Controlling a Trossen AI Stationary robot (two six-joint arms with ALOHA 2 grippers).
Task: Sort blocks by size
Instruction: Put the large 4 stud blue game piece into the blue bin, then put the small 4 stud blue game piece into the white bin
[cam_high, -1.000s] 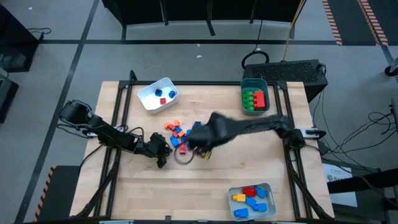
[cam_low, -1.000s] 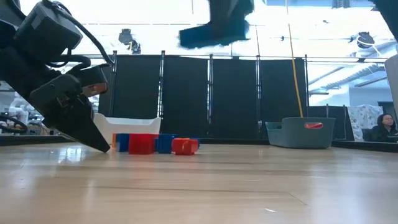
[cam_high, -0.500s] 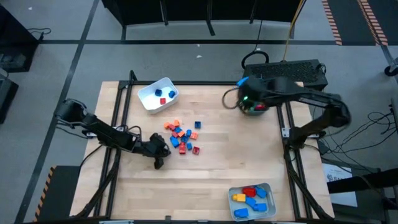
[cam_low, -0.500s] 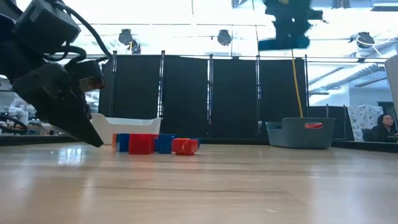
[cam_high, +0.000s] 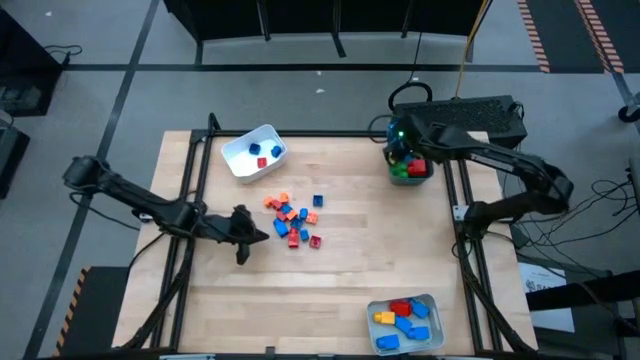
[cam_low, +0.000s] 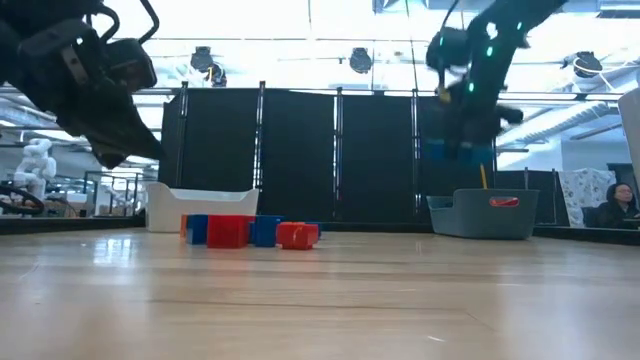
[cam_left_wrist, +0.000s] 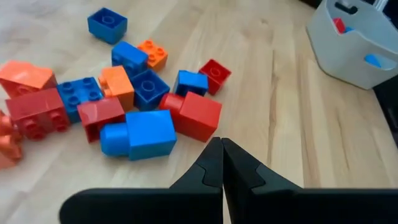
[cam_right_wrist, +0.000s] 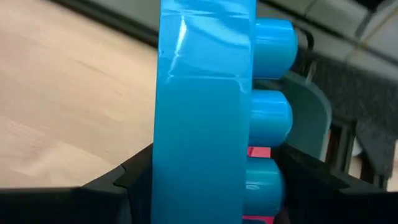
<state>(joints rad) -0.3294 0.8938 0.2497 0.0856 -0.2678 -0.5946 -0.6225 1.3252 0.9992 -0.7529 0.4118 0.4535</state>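
Loose blocks (cam_high: 293, 218) in red, blue and orange lie in a pile at the table's middle, also seen in the left wrist view as blocks (cam_left_wrist: 134, 106). My left gripper (cam_high: 258, 236) hangs shut just left of the pile and above the table, touching nothing; its tips (cam_left_wrist: 221, 149) point at the pile. My right gripper (cam_high: 400, 140) is at the far right, above the teal tray (cam_high: 425, 175) that holds green and red blocks. It is shut on a long blue block (cam_right_wrist: 205, 112), also seen from the low view as a blue block (cam_low: 458, 150). My right gripper pinches the long blue block between its two fingers (cam_right_wrist: 127, 177). One finger lies against the studded face (cam_right_wrist: 270, 115) and the other against the opposite smooth face. The fingers slant downward. The block is lifted clear above the teal tray.
A white tray (cam_high: 240, 160) with small blue and red blocks stands at the far left of the table. A grey tray (cam_high: 432, 302) with blue, red and yellow blocks sits at the near right edge. Bare wood lies between the pile and the trays.
My right gripper has swung from the pile at the table's middle toward the far right edge, carrying the blue block, and now hangs lower over the teal tray. My left gripper, still shut, has risen off the table and drawn back a little toward the left edge.
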